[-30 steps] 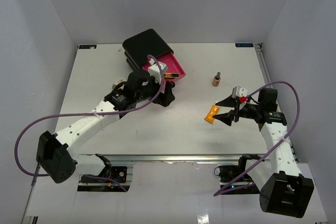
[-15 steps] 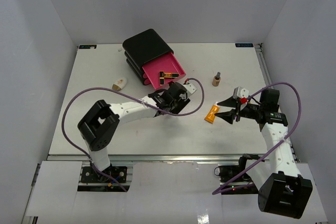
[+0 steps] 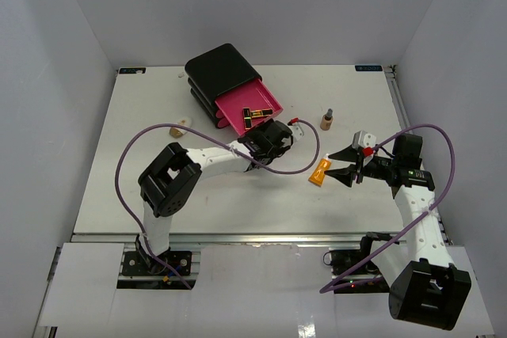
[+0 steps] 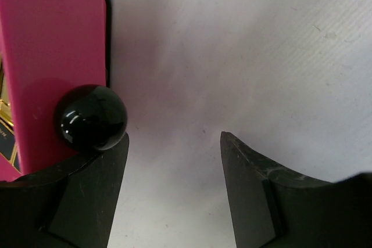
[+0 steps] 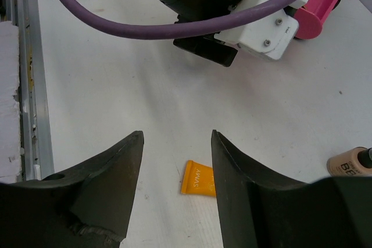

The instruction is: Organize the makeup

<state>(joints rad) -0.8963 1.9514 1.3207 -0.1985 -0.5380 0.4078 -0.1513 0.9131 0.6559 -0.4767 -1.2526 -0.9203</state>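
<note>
Two short black-and-gold lipstick tubes lie in the open pink drawer of the black box, which sits near the far edge of the white table, left of centre. The left end effector is at the drawer front, jaws apart and empty, one finger just beside the round black knob. The orange squeeze tube with a white cap lies flat toward the right edge. The right end effector hovers over it, part open, gripping nothing. The small tan bottle with a dark cap stands farther back. Working at the drawer looks to be the step in hand: the left arm is moving at its front, while the right arm stays still over the tube.
</note>
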